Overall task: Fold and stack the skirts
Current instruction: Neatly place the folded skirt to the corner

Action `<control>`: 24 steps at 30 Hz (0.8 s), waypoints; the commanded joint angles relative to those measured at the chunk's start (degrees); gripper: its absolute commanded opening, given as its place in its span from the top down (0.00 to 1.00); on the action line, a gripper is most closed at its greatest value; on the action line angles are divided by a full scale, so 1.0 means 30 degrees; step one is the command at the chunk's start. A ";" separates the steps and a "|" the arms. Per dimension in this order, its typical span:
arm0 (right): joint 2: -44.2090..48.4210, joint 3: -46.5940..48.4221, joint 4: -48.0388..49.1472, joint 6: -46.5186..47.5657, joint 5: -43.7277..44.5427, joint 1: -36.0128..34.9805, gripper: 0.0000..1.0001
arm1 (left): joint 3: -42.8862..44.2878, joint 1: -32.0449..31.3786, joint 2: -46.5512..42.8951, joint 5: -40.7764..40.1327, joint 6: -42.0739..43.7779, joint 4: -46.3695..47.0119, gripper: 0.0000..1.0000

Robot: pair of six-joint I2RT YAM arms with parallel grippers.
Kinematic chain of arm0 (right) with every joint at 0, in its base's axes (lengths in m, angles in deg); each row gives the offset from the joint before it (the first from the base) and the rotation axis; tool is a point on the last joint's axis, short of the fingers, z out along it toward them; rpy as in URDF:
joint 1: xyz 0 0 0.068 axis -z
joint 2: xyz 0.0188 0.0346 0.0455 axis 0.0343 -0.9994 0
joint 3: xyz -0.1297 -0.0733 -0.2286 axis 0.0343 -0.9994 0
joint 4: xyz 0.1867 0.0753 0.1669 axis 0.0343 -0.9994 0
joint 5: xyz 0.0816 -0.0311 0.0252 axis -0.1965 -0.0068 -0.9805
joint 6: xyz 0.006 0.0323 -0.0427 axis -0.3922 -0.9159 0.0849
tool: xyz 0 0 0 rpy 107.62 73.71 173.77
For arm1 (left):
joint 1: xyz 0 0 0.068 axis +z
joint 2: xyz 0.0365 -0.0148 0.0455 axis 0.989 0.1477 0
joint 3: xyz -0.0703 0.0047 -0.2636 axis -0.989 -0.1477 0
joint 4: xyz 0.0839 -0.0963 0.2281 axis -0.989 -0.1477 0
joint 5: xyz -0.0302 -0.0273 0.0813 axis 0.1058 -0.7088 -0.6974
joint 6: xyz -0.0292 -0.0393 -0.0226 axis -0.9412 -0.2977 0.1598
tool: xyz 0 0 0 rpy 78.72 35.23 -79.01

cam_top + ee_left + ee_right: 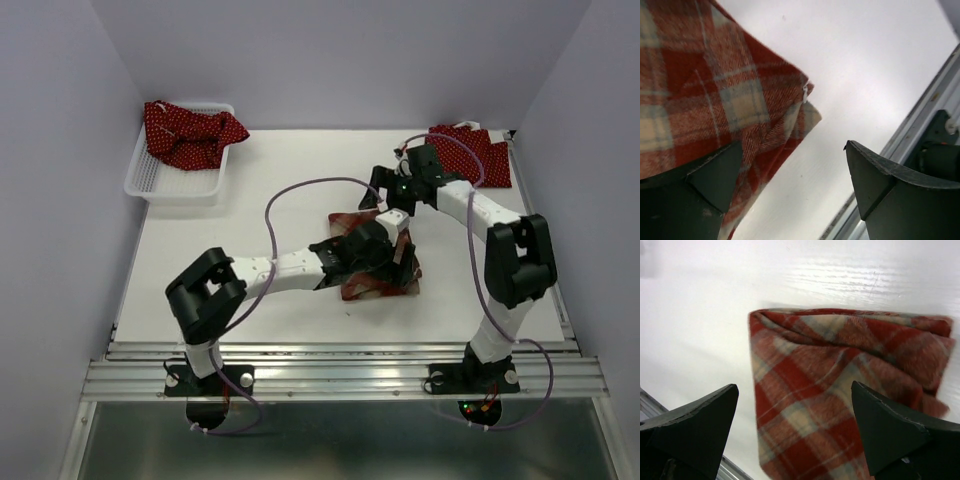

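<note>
A folded red-and-tan plaid skirt (350,222) lies mid-table, partly hidden under my left arm. My left gripper (403,263) hovers over its near right part and is open. In the left wrist view the plaid skirt (700,90) fills the upper left, one fingertip (715,175) overlaps its edge, and bare table shows in the left gripper (795,172). My right gripper (380,193) is open at the skirt's far edge. It frames the plaid skirt (840,390) in its own view, right gripper (795,427) not touching. One dark red dotted skirt (192,132) lies crumpled in the basket, another (470,152) at the back right.
The white mesh basket (160,185) stands at the back left corner. A metal rail (340,372) runs along the near table edge, seen also as the rail (920,120) in the left wrist view. Grey walls close in the left, back and right sides.
</note>
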 commanded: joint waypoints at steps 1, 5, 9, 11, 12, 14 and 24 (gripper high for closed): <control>0.5070 -0.0497 -0.0590 -0.0321 0.2210 0.0165 0.00 | 0.0506 -0.0191 -0.3570 -0.1449 -0.0373 -0.0893 0.04; 1.0071 -0.4617 -0.0679 -0.2515 0.4117 0.0165 0.00 | -0.0230 -0.0075 -0.5479 -0.5044 -0.1135 -0.2787 0.03; 1.4328 -0.8463 -0.1410 -0.5617 0.6897 0.0165 0.00 | -0.1429 0.0481 -0.7500 -0.7747 -0.2539 -0.5020 0.01; 1.5706 -0.9899 -0.1936 -0.8480 0.6935 0.0165 0.00 | -0.2160 0.1036 -0.8935 -0.8654 -0.3765 -0.5810 0.01; 1.6873 -1.1211 -0.1706 -0.8846 0.5977 0.0165 0.00 | -0.2977 0.1765 -0.9868 -0.8746 -0.4063 -0.5931 0.01; 1.7730 -1.1866 -0.1645 -0.8793 0.4975 0.0165 0.00 | -0.3917 0.2705 -1.0810 -0.8690 -0.4503 -0.6107 0.01; 2.1722 -1.7316 -0.0621 -1.1399 0.1581 0.0165 0.00 | -0.5540 0.7074 -1.2487 -0.6786 -0.3804 -0.4820 0.01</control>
